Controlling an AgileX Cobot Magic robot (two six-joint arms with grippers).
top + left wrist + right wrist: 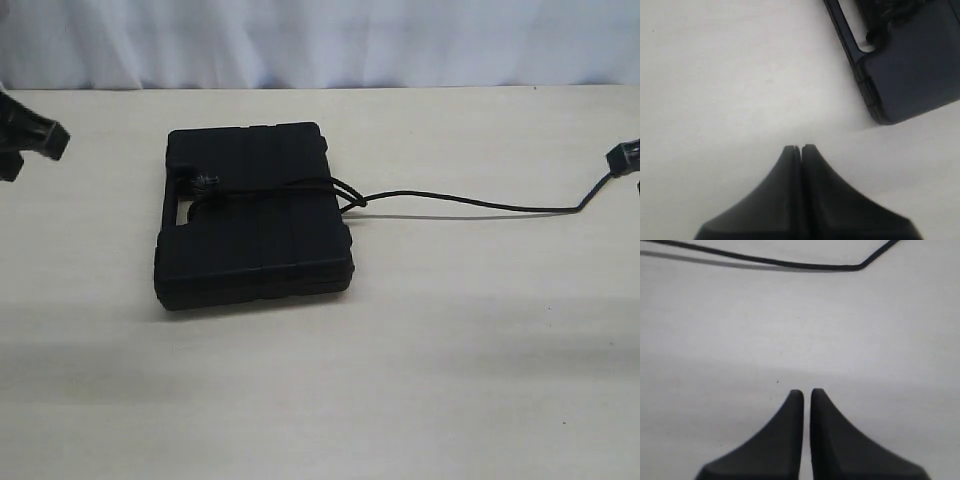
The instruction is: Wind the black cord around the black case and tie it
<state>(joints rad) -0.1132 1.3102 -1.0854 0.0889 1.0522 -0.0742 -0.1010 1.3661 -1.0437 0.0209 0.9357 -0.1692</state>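
The black case [255,225] lies flat in the middle of the table. The black cord [470,203] crosses its lid, bunches in a knot-like loop at its right edge [352,197] and trails right along the table. My left gripper [799,147] is shut with nothing in it, well off the case's corner [915,75]; in the exterior view it sits at the far left [50,140]. A frayed bit of cord [890,15] shows by the handle cut-out. My right gripper [806,392] is shut and empty, with the cord [790,262] lying ahead of it; it sits at the far right [622,155].
The pale table [320,400] stretches wide in front of the case. A white curtain [320,40] hangs behind the table's far edge. The cord's free end bends up near the right gripper at the right border.
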